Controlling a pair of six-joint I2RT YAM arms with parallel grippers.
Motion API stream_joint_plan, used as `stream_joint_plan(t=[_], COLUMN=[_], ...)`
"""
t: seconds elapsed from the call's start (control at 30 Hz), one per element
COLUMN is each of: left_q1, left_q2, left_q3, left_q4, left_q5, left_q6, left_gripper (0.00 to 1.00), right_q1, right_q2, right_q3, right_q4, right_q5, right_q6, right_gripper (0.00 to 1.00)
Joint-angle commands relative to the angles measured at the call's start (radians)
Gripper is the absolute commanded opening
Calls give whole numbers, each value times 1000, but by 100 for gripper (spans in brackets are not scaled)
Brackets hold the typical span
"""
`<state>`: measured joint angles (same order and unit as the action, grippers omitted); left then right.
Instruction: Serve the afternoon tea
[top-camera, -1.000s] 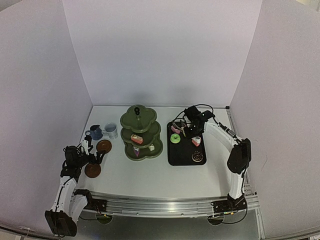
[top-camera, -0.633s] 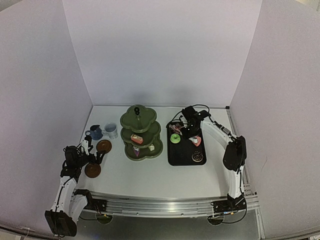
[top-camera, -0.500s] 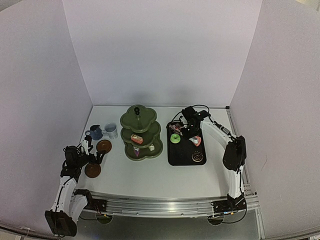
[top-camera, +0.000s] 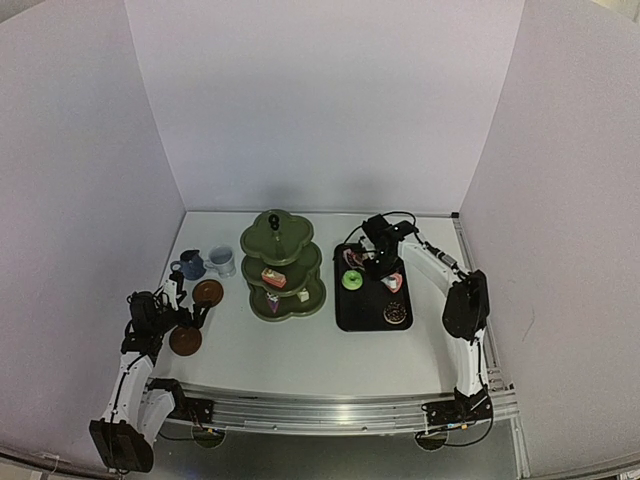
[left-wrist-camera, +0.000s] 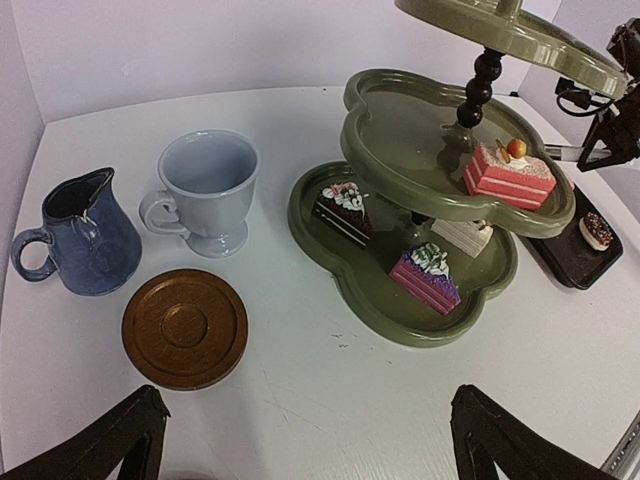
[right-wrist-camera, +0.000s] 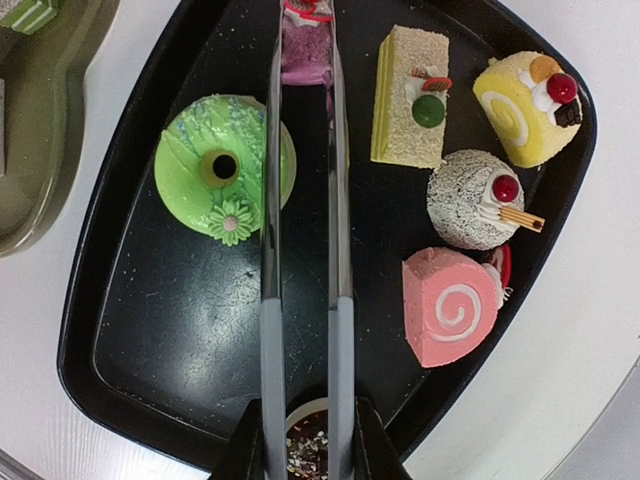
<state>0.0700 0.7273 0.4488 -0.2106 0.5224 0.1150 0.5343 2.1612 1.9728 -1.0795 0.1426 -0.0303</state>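
Observation:
My right gripper (right-wrist-camera: 300, 442) is shut on the metal tongs (right-wrist-camera: 270, 250), held over the black tray (right-wrist-camera: 150, 330). The tong tips pinch a small purple-pink cake (right-wrist-camera: 305, 50) at the tray's far end. Around it lie a green doughnut (right-wrist-camera: 215, 165), a yellow slice (right-wrist-camera: 410, 95), a yellow roll (right-wrist-camera: 525, 95), a speckled ball cake (right-wrist-camera: 475, 200) and a pink roll (right-wrist-camera: 450, 305). The olive-green stand (left-wrist-camera: 400, 130) holds a pink cake (left-wrist-camera: 508, 175), a chocolate cake (left-wrist-camera: 342, 208) and a purple cake (left-wrist-camera: 428, 275). My left gripper (left-wrist-camera: 305, 450) is open with nothing in it, near a brown saucer (left-wrist-camera: 185, 327).
A dark-blue cup (left-wrist-camera: 80, 235) and a white cup (left-wrist-camera: 205, 190) stand behind the saucer. A second saucer (top-camera: 185, 341) lies by my left gripper (top-camera: 190, 312). A chocolate doughnut (top-camera: 396, 313) sits at the tray's near end. White walls enclose the table on three sides.
My right arm has shifted slightly left over the tray and the tongs have squeezed narrower onto the small purple-pink cake. The left arm has not moved.

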Motion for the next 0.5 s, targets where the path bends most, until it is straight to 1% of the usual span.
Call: stream_joint_plan(t=[0.0,0.23,0.33,0.47], left_q1=[-2,-1,-2,-2], left_q2=[-3,-3,-3,-8], left_q3=[5,3,1,-1], left_q4=[5,9,14,17], left_q5=[6,8,12,13], left_q6=[15,16,12,13], left_gripper=[99,99,99,99], right_q1=[3,5,19,98], right_q2=[-31,-175,-245,-302], right_q3=[72,83,75,57], right_q4=[-7,-25,-25,-24], right_q5=[-10,38,30,47], right_q6=[9,23,61,90], right_gripper=[11,6,5,4])
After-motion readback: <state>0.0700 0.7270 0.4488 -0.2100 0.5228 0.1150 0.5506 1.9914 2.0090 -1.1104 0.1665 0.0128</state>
